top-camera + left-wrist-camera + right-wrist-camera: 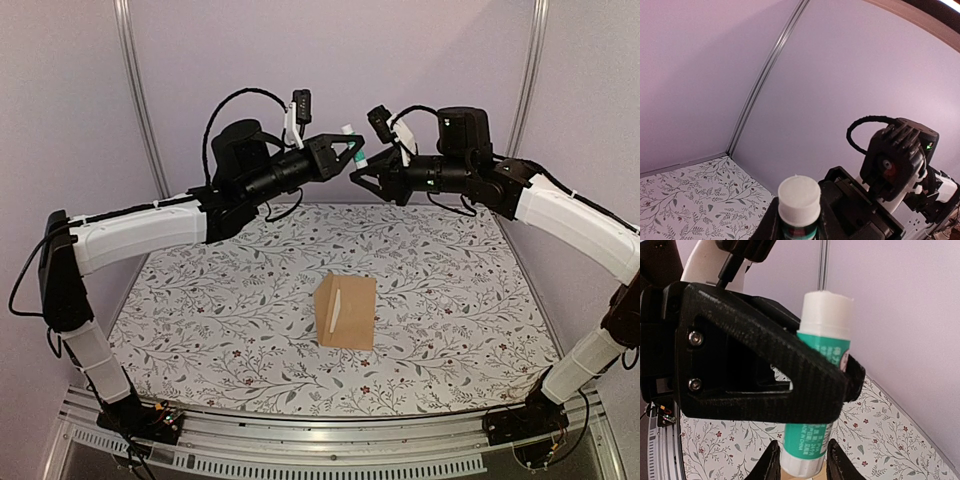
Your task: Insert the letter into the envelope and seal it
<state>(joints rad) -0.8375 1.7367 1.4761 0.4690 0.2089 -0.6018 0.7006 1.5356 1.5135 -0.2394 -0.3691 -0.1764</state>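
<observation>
High over the worktop, at the upper middle of the overhead view, both arms meet in the air. The left claw is clenched on a glue stick, pinching its green body crosswise so that both white ends stick out free. That hold looks deliberate, since it leaves an end exposed for the other arm. The right claw faces it from the right. In its own wrist view its two fingertips flank the stick's lower white end very closely, but I cannot tell whether they already press on it. My reading is that the arms mean to uncap the stick or pass it across, ahead of gluing the flap.

Far below, the envelope lies flat and alone just right of the frame's centre, with neither arm near it. A thin pale streak runs down its left half. It may be an edge of the letter or a gum strip; it is too small to settle. No separate cream sheet shows anywhere, so the letter is probably already inside.

A cloth printed with grey sprigs and small red flowers covers the worktop. Plain lilac walls close the back and sides, with metal posts at the corners. A slotted rail runs along the near edge.
</observation>
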